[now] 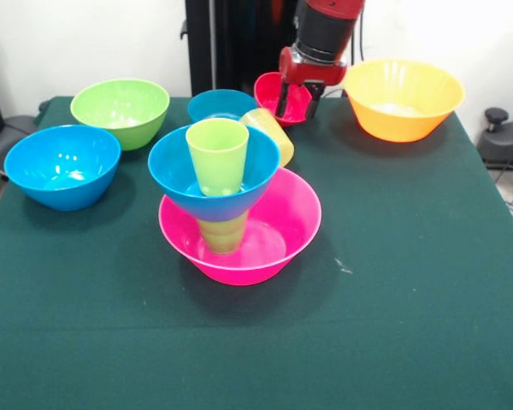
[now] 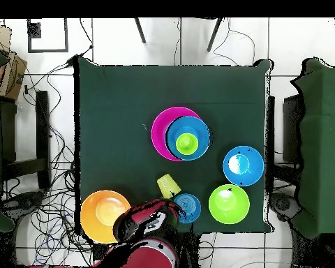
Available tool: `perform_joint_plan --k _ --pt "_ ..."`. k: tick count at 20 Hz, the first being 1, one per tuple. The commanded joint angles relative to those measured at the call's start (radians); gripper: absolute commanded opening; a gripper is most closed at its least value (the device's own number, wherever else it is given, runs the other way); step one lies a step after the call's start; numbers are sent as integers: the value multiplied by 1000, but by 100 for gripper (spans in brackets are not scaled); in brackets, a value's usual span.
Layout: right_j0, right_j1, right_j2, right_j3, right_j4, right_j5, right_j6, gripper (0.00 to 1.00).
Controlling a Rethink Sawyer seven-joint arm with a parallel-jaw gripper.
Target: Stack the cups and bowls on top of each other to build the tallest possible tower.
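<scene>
The tower stands mid-table: a wide pink bowl (image 1: 301,213) (image 2: 160,131), a green cup (image 1: 223,234) in it, a medium blue bowl (image 1: 174,173) (image 2: 200,137) on that cup, and a lime cup (image 1: 217,154) (image 2: 186,142) in the blue bowl. My gripper (image 1: 297,102) (image 2: 156,220) is at the far side, down at the small red bowl (image 1: 268,89). It is open, with one finger inside the bowl and one at its right rim. The arm hides the red bowl in the overhead view. A yellow-orange cup (image 1: 274,133) (image 2: 169,185) lies on its side behind the tower.
A small blue bowl (image 1: 219,103) (image 2: 188,208) sits left of the red bowl. A large orange bowl (image 1: 402,99) (image 2: 105,216) is at the far right. A green bowl (image 1: 120,111) (image 2: 229,204) and a second medium blue bowl (image 1: 61,166) (image 2: 242,165) are at the left of the green table (image 1: 410,273).
</scene>
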Motion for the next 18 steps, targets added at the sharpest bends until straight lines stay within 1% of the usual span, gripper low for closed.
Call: perform_joint_plan --k 1,5,9,10,13,18 --pt "-43 -1 109 -44 6 -27 98 100" --pt "-48 -8 113 -38 8 -30 102 100" --pt "-64 3 125 -46 14 -52 111 100" --pt "-58 6 116 -45 12 -85 121 0" --pt "-47 9 100 -43 10 -132 135 0" --pt "-50 16 94 -45 -1 -179 132 0"
